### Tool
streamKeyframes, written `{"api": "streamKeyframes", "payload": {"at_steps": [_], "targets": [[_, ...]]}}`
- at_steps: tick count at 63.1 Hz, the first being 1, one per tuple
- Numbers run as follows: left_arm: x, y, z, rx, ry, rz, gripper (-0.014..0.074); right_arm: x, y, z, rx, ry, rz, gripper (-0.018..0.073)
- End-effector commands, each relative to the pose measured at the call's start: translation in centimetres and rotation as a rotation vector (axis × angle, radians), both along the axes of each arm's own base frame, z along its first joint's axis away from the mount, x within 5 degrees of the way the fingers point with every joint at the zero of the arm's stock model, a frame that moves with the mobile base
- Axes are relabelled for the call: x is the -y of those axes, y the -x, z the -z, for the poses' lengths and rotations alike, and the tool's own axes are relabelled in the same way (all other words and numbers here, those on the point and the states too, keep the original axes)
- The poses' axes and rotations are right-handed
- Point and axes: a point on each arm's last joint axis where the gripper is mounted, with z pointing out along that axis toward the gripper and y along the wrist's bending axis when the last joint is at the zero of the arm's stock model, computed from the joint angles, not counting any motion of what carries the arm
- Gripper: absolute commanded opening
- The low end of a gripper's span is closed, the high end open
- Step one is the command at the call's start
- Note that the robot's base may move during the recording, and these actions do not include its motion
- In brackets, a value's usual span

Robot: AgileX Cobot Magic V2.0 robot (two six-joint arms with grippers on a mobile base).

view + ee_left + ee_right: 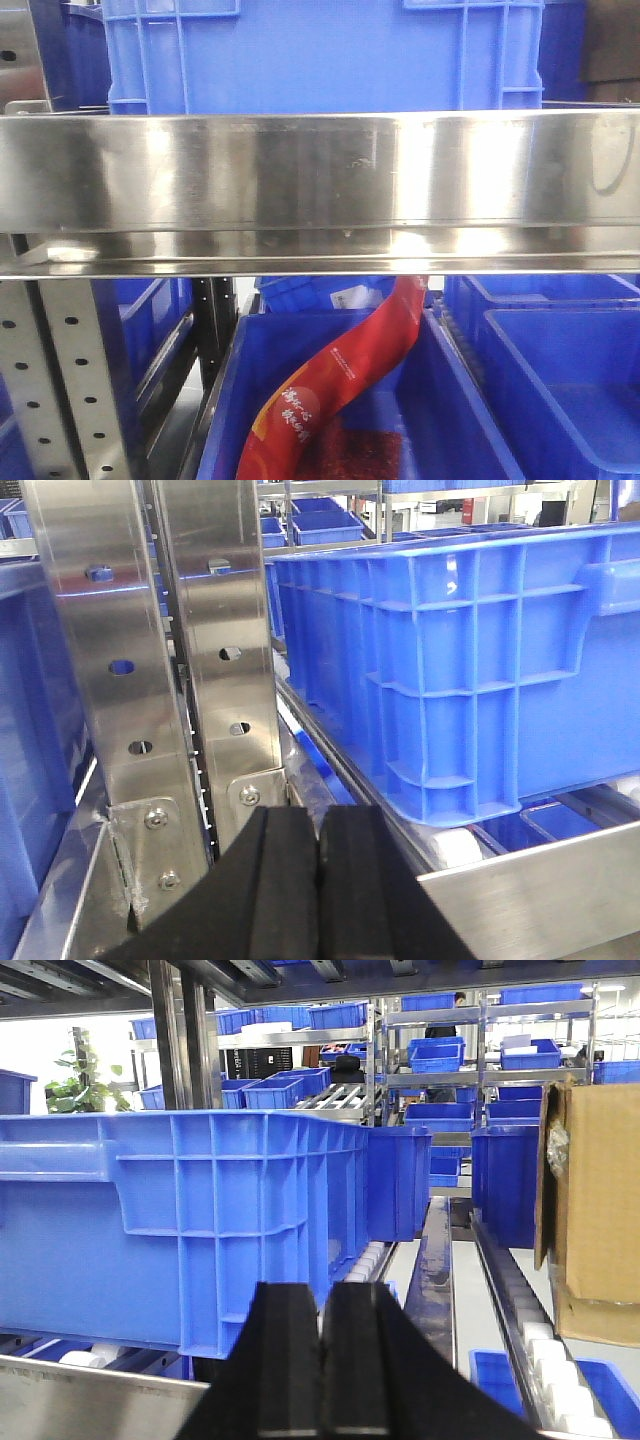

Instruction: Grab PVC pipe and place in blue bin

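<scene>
Left claw [319, 880] and right claw [321, 1360] — both pressed together, empty — flank the blue bin [190, 1220].

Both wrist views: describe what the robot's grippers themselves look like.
The left gripper shows two matte black fingers, flat-faced with squared tips, widening toward the base into a dark wedge. The right gripper looks the same: two black slab-like fingers with faint vertical ridges. No cables, markings or arm links appear in either view.
</scene>
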Motion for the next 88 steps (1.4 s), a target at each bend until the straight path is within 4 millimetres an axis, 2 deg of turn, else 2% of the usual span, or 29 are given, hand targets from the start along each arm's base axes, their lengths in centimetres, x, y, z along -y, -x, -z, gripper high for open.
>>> {"api": "streamKeyframes", "payload": {"at_steps": [1, 27, 37, 59, 74, 88], "targets": [[0.0, 0.0, -0.2, 0.017, 0.016, -0.004, -0.0111, 0.1, 0.0, 0.0, 0.009, 0.002, 0.014, -0.0158], [0.0, 0.0, -0.2, 0.017, 0.016, -0.004, -0.0111, 0.1, 0.0, 0.0, 0.009, 0.002, 0.014, -0.0158], [-0.7, 0.2, -0.3, 0.028, 0.018, -0.065, -0.0111, 0.1, 0.0, 0.0, 0.009, 0.002, 0.014, -0.0158], [-2.3, 3.0, -1.5, 0.170, 0.035, -0.211, -0.0111, 0.1, 0.0, 0.0, 0.009, 0.002, 0.014, -0.0158], [-2.7, 4.8, -0.2, 0.090, 0.021, -0.267, -0.0111, 0.1, 0.0, 0.0, 0.009, 0.002, 0.014, -0.0158], [-2.7, 5.7, 1.0, 0.129, 0.024, -0.284, -0.0111, 0.1, 0.0, 0.0, 0.009, 0.002, 0.014, -0.0158]]}}
